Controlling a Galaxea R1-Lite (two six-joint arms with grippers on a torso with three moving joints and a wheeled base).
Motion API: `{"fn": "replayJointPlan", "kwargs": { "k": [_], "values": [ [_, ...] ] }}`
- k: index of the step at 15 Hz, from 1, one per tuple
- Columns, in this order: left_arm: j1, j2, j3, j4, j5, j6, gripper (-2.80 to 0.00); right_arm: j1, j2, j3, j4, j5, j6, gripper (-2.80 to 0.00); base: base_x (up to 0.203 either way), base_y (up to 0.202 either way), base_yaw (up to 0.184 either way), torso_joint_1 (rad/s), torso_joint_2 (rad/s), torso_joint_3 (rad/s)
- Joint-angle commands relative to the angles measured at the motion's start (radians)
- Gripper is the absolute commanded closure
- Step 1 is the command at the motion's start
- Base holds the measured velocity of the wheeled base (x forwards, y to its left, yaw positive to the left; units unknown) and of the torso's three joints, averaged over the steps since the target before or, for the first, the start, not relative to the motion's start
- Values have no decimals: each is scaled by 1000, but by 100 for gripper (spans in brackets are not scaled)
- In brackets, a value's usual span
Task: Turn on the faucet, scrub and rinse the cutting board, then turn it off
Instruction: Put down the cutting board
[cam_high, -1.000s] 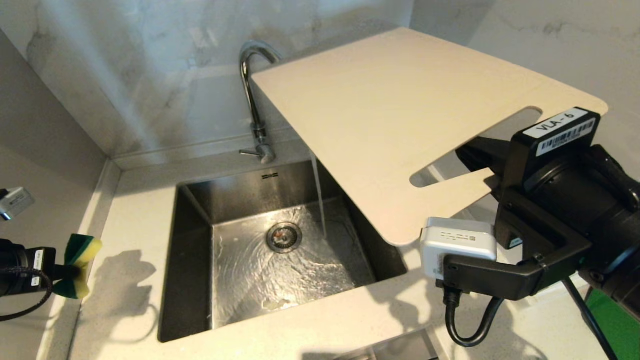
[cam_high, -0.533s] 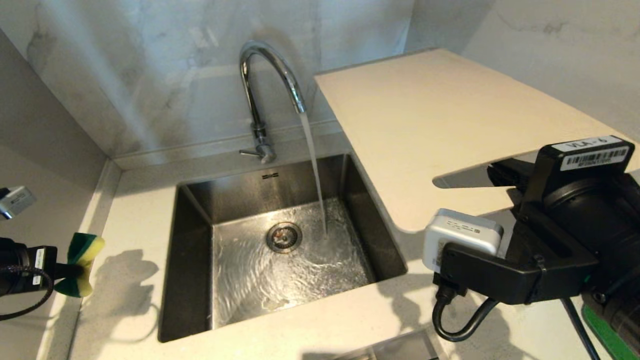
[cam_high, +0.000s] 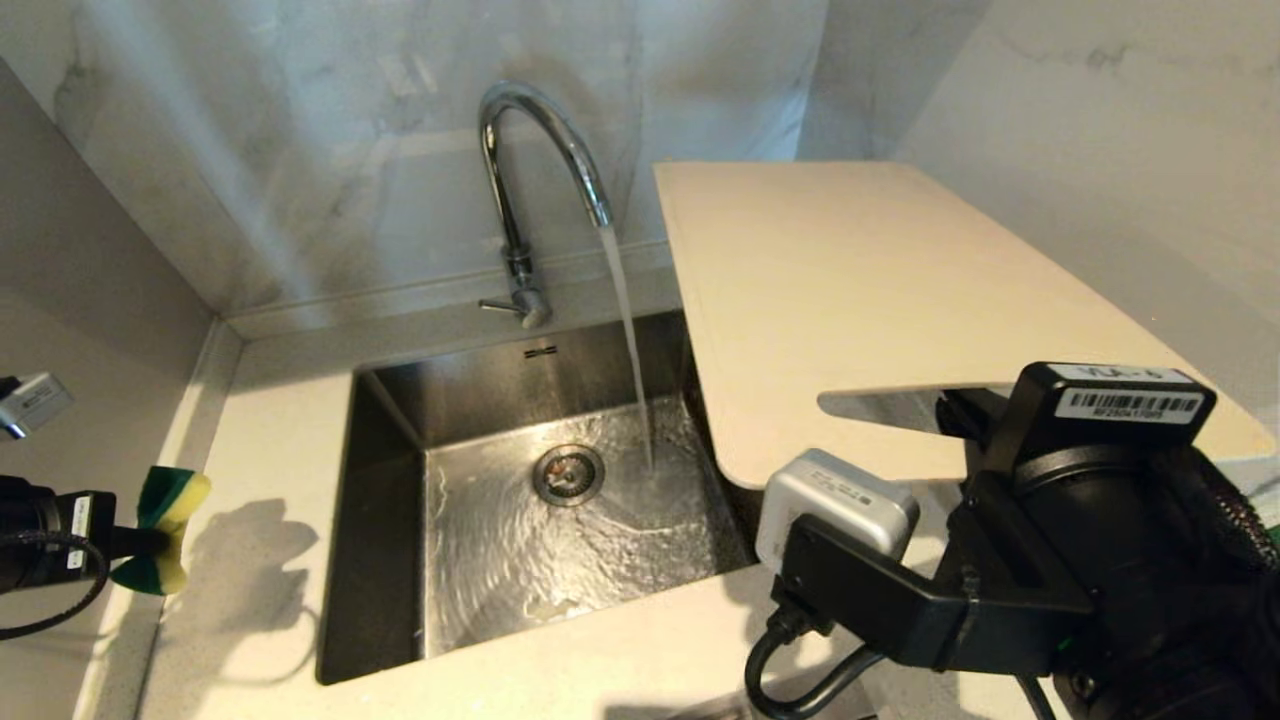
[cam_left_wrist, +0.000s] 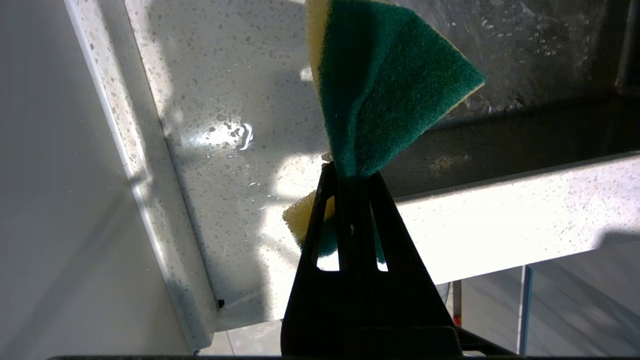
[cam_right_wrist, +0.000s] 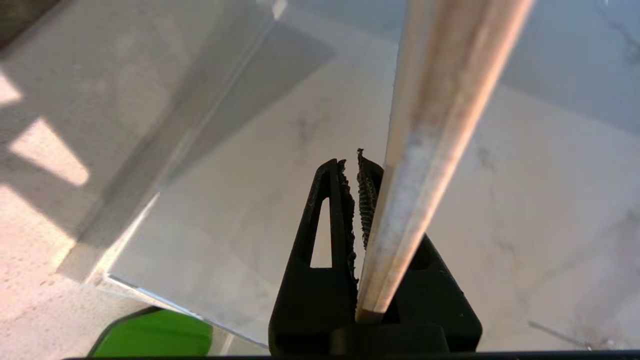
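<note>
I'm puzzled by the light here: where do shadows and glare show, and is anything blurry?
Head view: a sponge shadow falls on the counter; the sink and faucet glint. Left wrist view: bright patches on the counter, gripper dark against them. Right wrist view: the board edge is close and soft-focused.

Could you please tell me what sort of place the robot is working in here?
Most likely a home-style kitchen: a steel sink set in a pale speckled countertop, a chrome faucet running water, marble-look walls, and a cutting board.
</note>
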Motion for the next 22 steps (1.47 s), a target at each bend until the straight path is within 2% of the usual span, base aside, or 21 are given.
{"fn": "replayJointPlan", "kwargs": {
  "k": [1, 4, 5, 13, 22],
  "values": [
    [-1, 7, 0, 0, -1, 0, 0, 6, 11, 41, -3, -7, -7, 0, 0, 0, 0, 0, 0, 0],
    [1, 13, 2, -16, -3, 0, 0, 5, -26, 130, -2, -2, 1, 0, 0, 0, 0, 0, 0, 0],
    [-1, 15, 3, -17, -3, 0, 0, 6, -36, 165, -2, 10, 28, 0, 0, 0, 0, 0, 0, 0],
    [-1, 53, 57, -90, -3, -3, 0, 2, -102, 401, -2, 162, 165, 0, 0, 0, 0, 0, 0, 0],
    [-1, 64, 91, -128, -7, -8, 0, -2, -130, 553, 1, 177, 205, 0, 0, 0, 0, 0, 0, 0]
  ]
}}
